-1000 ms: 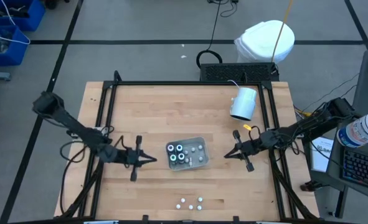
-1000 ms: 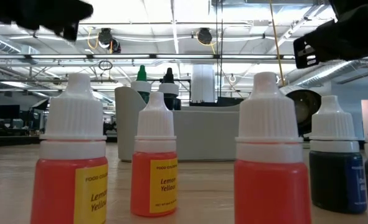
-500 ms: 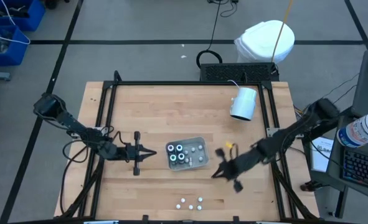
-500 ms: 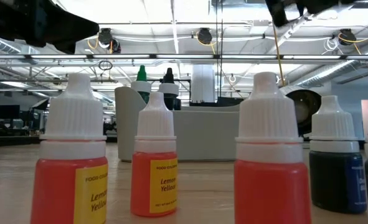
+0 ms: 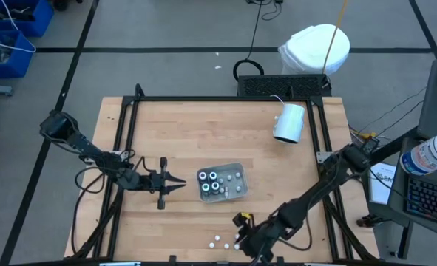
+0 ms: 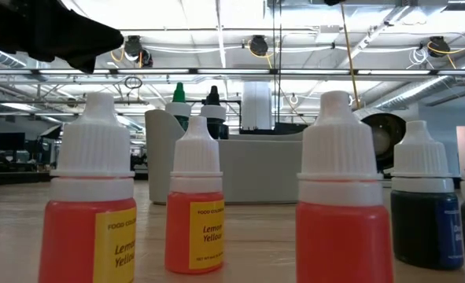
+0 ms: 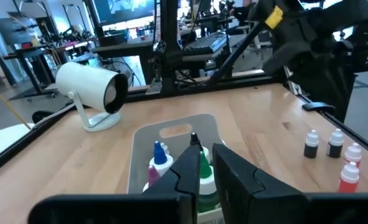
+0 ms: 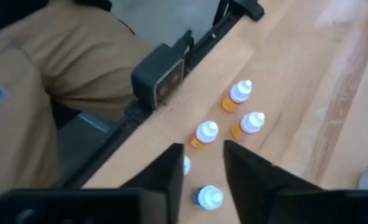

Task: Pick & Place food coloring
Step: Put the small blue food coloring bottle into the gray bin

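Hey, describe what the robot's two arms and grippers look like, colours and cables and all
Both arms are slim, dark and jointed, with black cables looped alongside. The left gripper ends in two dark pointed fingers. The right gripper is equally dark, with a yellow tag near its wrist.

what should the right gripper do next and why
Probably lower the right gripper onto one of the loose bottles near the table's front edge. It hangs open just above them, none is held, and the tray already holds other bottles. The left gripper waits beside the tray.
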